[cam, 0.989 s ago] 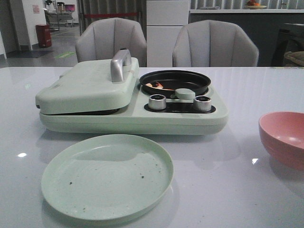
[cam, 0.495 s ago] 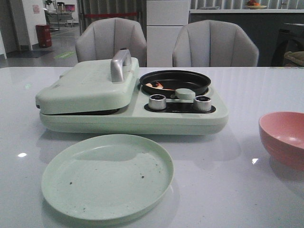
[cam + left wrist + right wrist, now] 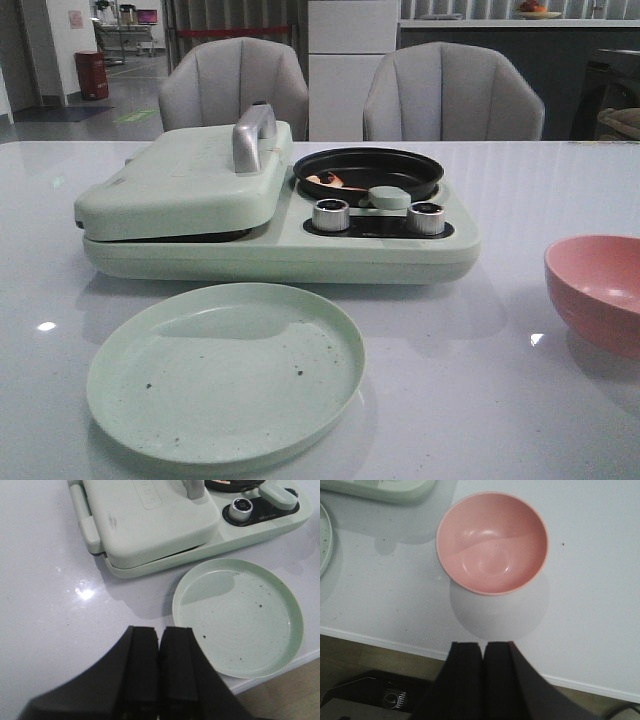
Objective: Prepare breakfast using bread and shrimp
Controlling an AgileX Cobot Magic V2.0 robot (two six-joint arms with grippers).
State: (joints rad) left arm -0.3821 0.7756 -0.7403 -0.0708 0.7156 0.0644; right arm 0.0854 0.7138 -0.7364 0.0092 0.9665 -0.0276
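Two grey chairs stood behind the glossy white desk (image 3: 520, 190), and a pale green breakfast maker (image 3: 270, 215) sat toward its far edge. Its hinged lid (image 3: 185, 180) lay shut over the left plate, so no bread could be seen; whether the slices were under it I cannot tell. Shrimp (image 3: 325, 180) lay in the small black pan (image 3: 368, 172) on the machine's right side. A speckled green plate (image 3: 225, 370) waited at the near edge, a pink bowl (image 3: 492, 542) empty at the right edge.

Trouble could come from the lid: a grip on its metal handle (image 3: 253, 135) taken off-centre could slip, or drag the whole machine across the slick surface. The little shrimp could also squirt from a pinch.

The left gripper (image 3: 159, 665) had its fingers pressed together on nothing, above bare desk near the plate. The right gripper (image 3: 484, 675) was likewise closed and empty, past the near edge by the bowl.
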